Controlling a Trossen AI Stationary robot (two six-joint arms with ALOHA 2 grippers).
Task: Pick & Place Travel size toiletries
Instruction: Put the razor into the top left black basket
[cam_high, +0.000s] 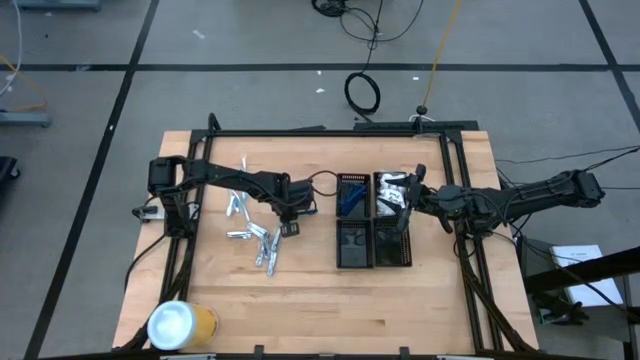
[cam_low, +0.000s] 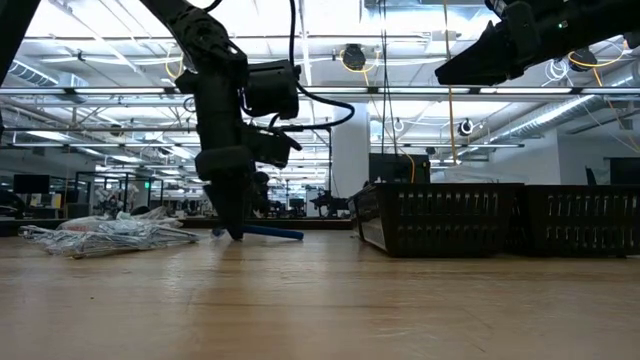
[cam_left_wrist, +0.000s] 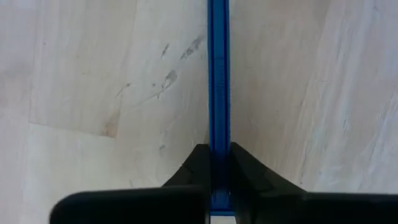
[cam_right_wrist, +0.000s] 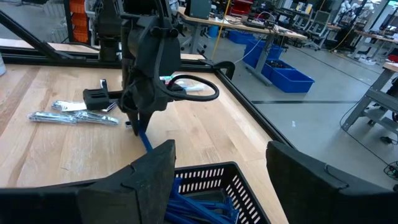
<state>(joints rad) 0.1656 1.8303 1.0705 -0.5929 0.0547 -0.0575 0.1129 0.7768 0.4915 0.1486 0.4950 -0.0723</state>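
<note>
A slim blue stick-shaped toiletry (cam_left_wrist: 218, 74) lies on the wooden table with one end in my left gripper (cam_left_wrist: 219, 152), which is shut on it left of the black trays (cam_high: 356, 262); it shows in the low view as the blue stick (cam_low: 270, 232). A heap of silvery-white tubes and sachets (cam_high: 255, 238) lies flat on the table by the left arm. More blue items (cam_right_wrist: 199, 202) fill one tray compartment. My right gripper (cam_right_wrist: 221, 168) hovers open above the trays, touching nothing. My left gripper pinches the blue stick at its near end (cam_left_wrist: 218, 134) between its two fingers. The fingers (cam_low: 232, 225) come from above, pointing down at the table. The stick runs away from them, level and low along the table top; I cannot tell whether it is lifted clear.
A yellow cylinder with a white lid (cam_high: 182, 325) stands near the table's near left corner. White packets (cam_high: 392, 185) lie in the far right tray compartment. A black frame (cam_high: 455, 200) runs along the table's sides. Bare wood lies in front of the trays.
</note>
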